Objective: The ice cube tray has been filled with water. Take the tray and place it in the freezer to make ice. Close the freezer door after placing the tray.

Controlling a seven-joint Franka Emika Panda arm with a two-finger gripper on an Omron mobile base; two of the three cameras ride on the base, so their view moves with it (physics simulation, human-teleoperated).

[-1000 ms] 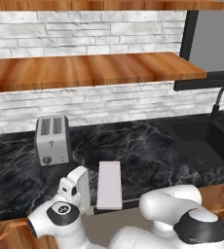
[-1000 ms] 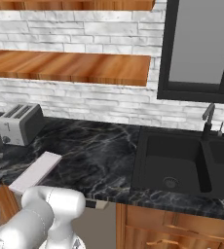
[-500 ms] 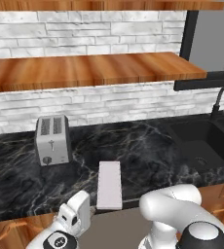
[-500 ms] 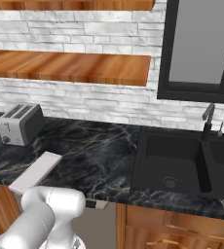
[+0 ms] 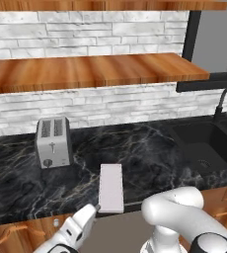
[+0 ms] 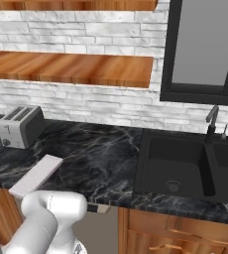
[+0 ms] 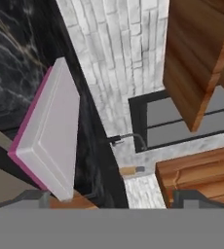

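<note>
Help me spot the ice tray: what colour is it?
Pale pinkish-white ice cube tray, magenta along one edge; clearest in the hand view.

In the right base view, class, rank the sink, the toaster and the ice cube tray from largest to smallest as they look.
1. Sink, clearly largest.
2 and 3. Toaster and ice cube tray look alike in extent; the tray lies nearer the camera, so no ranking.

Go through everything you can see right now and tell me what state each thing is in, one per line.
ice cube tray: lying flat at the counter's front edge, one end jutting past it, not gripped.
gripper: fingertips spread apart, nothing between them, near the tray's end.
toaster: upright on the counter, slots empty.
sink: basin empty.
faucet: no water running.
</note>
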